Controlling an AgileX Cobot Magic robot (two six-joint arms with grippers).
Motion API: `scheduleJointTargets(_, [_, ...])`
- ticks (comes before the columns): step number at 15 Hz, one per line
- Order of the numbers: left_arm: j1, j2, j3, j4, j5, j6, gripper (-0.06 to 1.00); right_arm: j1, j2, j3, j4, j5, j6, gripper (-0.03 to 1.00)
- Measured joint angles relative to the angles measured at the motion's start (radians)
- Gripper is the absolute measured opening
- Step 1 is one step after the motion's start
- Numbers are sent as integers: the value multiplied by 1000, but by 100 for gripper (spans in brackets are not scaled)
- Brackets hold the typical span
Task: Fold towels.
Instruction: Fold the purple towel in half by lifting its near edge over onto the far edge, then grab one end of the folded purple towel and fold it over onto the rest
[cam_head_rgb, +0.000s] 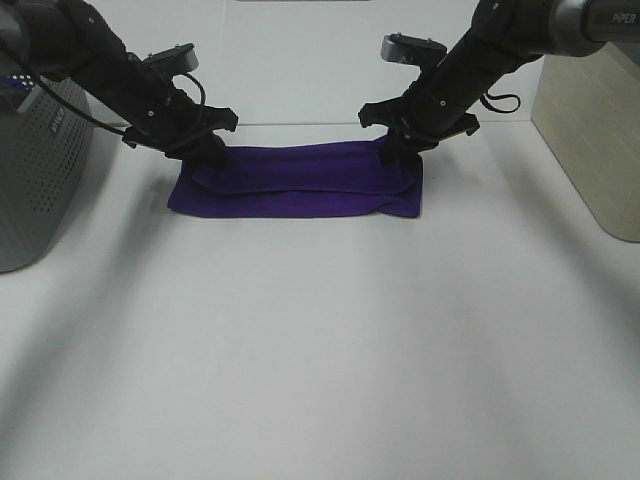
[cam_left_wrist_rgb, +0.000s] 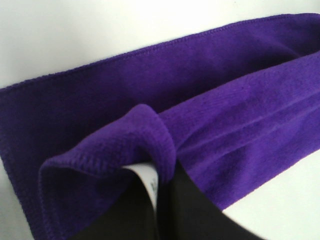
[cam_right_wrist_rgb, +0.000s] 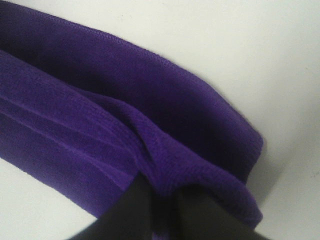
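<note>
The deep purple towel (cam_head_rgb: 300, 185) lies on the white table as a long folded strip. My left gripper (cam_head_rgb: 207, 152) is shut on the towel's left far corner, and my right gripper (cam_head_rgb: 397, 150) is shut on its right far corner. In the left wrist view the towel (cam_left_wrist_rgb: 210, 100) curls over the black fingers (cam_left_wrist_rgb: 190, 210), with the white care tag (cam_left_wrist_rgb: 147, 181) pinched between them. In the right wrist view the towel (cam_right_wrist_rgb: 125, 115) bunches over the black fingers (cam_right_wrist_rgb: 200, 215). Both corners are held just above the lower layer.
A grey perforated basket (cam_head_rgb: 35, 170) stands at the left edge. A beige box (cam_head_rgb: 595, 130) stands at the right edge. The white table (cam_head_rgb: 320, 360) stretches wide in front of the towel.
</note>
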Motion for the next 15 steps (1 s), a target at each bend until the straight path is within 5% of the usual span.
scheduleJointTargets(3, [3, 1, 0, 16, -39, 0, 16, 0, 0, 0, -16, 0, 3, 38])
scheduleJointTargets(5, [3, 1, 0, 41, -47, -17, 48, 0, -3, 0, -41, 2, 3, 60])
scheduleJointTargets(7, [3, -11, -5, 96, -18, -73, 80, 0, -13, 0, -77, 21, 3, 70])
scheduleJointTargets(11, [6, -17, -149, 280, 201, -192, 88, 0, -98, 0, -108, 155, 10, 72])
scheduleJointTargets(15, [64, 12, -166, 232, 280, -197, 88, 0, -113, 0, -98, 330, 58, 72])
